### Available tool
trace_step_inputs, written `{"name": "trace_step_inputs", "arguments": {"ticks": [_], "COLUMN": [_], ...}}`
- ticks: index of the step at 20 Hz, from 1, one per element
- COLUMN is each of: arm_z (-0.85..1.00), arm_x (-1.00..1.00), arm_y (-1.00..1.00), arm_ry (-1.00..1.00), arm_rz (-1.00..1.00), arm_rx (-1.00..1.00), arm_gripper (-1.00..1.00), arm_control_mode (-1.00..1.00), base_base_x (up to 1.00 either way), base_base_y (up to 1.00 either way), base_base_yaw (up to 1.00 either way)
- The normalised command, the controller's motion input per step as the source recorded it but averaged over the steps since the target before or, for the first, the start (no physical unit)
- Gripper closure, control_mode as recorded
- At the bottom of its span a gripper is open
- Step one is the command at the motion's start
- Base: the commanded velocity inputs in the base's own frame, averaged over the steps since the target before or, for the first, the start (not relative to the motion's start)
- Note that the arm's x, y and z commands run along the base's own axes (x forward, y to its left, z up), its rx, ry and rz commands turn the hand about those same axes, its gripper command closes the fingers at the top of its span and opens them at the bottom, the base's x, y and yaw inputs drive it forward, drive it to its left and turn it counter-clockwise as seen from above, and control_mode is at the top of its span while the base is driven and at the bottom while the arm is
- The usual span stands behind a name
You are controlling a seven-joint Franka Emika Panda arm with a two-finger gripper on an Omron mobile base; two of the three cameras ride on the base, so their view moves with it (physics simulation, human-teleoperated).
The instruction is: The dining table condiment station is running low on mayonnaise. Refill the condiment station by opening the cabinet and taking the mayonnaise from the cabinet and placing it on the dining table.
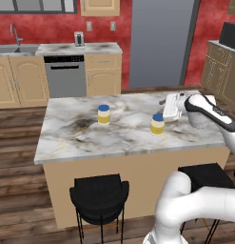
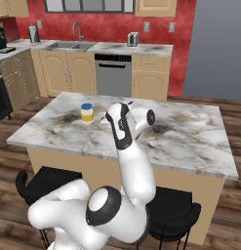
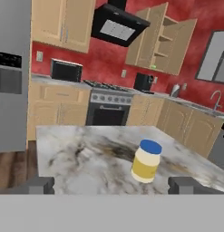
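The mayonnaise jar (image 1: 157,124) stands upright on the marble desk (image 1: 76,143), blue lid up, its long axis vertical, and nothing grips it. In the hand view it is out of sight; the jar seen there is a second one, farther off across the desk, slightly right of the midline between the two finger tips and clear of both. The jaws stand wide apart and hold nothing. From the left base view the gripper (image 1: 172,106) hovers just beside the jar, toward the desk's far right corner. That second, like jar (image 1: 103,114) stands well apart to the left. Behind, the wall cabinet (image 3: 164,41) hangs open. The placing looks done; what remains, I judge, is drawing the arm away from the jar without knocking it.
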Motion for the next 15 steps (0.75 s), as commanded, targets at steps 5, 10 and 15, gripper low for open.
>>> {"name": "trace_step_inputs", "arguments": {"ticks": [5,10,15], "arm_z": [0.33,0.47,0.66], "arm_x": [-0.50,-0.41,-0.47], "arm_y": [0.93,0.85,0.70], "arm_ry": [-0.01,-0.05,-0.11], "arm_rz": [-0.22,-0.23,-0.22], "arm_rx": [-0.15,-0.22,-0.26], "arm_gripper": [-1.00,-1.00,-1.00], "arm_control_mode": [-1.00,-1.00,-1.00], "base_base_x": [0.00,0.00,0.00], "base_base_y": [0.00,0.00,0.00], "base_base_yaw": [0.00,0.00,0.00]}}
